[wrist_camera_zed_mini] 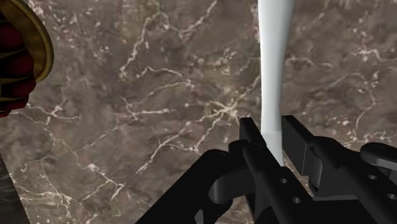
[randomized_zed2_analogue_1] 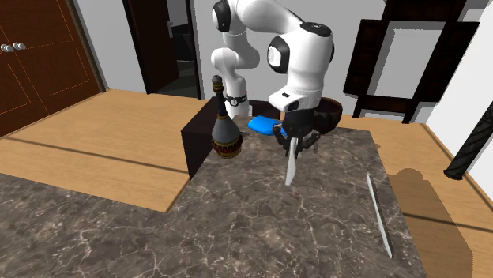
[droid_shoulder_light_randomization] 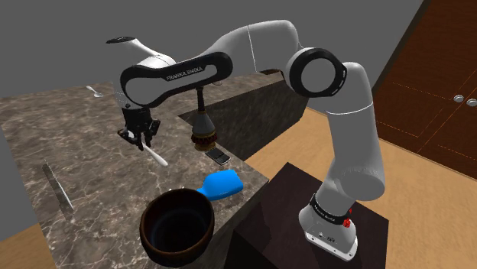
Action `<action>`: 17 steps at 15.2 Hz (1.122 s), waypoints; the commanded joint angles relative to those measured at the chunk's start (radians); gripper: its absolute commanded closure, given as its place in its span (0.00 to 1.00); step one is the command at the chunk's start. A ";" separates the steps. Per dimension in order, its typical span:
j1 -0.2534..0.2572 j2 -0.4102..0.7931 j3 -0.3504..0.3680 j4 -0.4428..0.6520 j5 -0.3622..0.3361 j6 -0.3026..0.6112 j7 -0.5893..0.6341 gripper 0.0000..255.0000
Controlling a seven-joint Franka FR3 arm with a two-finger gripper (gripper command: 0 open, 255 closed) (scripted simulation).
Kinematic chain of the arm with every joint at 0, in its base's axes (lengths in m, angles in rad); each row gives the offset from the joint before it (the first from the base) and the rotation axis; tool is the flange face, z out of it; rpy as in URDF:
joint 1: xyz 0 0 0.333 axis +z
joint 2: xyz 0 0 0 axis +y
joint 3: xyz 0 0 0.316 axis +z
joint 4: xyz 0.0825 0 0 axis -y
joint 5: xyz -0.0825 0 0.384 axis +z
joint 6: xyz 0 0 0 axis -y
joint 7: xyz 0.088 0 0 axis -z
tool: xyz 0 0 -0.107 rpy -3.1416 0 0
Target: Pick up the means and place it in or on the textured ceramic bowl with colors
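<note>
A long, slim white utensil (droid_shoulder_light_randomization: 156, 157) (randomized_zed2_analogue_1: 291, 166) (wrist_camera_zed_mini: 274, 63) hangs from my black gripper (droid_shoulder_light_randomization: 140, 140) (randomized_zed2_analogue_1: 294, 140) (wrist_camera_zed_mini: 272, 132), which is shut on its upper end. It points down at the dark marble counter (droid_shoulder_light_randomization: 84, 145) (randomized_zed2_analogue_1: 261, 221). Whether its lower tip touches the stone I cannot tell. The bowl (droid_shoulder_light_randomization: 176, 227) (randomized_zed2_analogue_1: 329, 117) is dark brown and round, with a deep dark inside. It sits at the counter's near corner in the shoulder view, apart from the gripper and toward the stand.
A dark bottle with a red and gold band (droid_shoulder_light_randomization: 204, 127) (randomized_zed2_analogue_1: 226, 136) (wrist_camera_zed_mini: 18, 57) stands near the counter's edge. A blue object (droid_shoulder_light_randomization: 222, 184) (randomized_zed2_analogue_1: 261, 124) lies by the bowl, beside a small dark flat item (droid_shoulder_light_randomization: 219, 157). A thin silver rod (droid_shoulder_light_randomization: 58, 186) (randomized_zed2_analogue_1: 380, 215) lies farther out.
</note>
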 commanded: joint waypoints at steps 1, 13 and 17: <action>0.001 -0.005 0.001 0.019 0.003 -0.024 -0.003 1.00; 0.008 -0.032 0.009 0.141 0.016 -0.170 -0.018 1.00; 0.014 -0.032 0.010 0.195 0.018 -0.224 -0.022 1.00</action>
